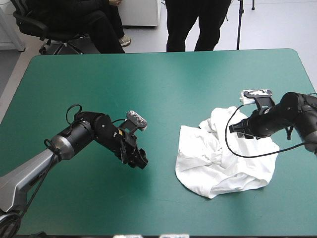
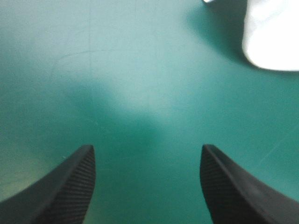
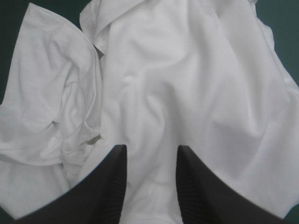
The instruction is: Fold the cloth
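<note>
**A:** What's nearest to us?

**B:** The left gripper [image 1: 139, 159]. It is low over the teal-green cover [image 1: 148, 74], in the near left part of the table. Its arm reaches in from the left.

**A:** Is it holding anything?

**B:** No. Its jaws are spread wide. Seen from its own wrist, the two black fingers [image 2: 70, 186] stand far apart, with only bare cover between and under them.

**A:** Where's the T-shirt?

**B:** The T-shirt [image 1: 223, 158] is a white, crumpled heap on the right half of the table, closer to the near edge than the far one. It lies loose and full of creases, with layers bunched over one another. A strip of bare cover separates it from the left gripper. From that wrist only a white patch shows, ahead and off to one side.

**A:** And the other arm?

**B:** The right gripper [image 1: 241, 130] comes in from the right, over the far right part of the heap. From its wrist, its jaws are parted, but much less than the left's. White cloth fills the gap between them and almost everything ahead. A soft ridge of fabric runs out from that gap. The cloth doesn't look pinched, and I can't tell whether the tips touch it.
</note>
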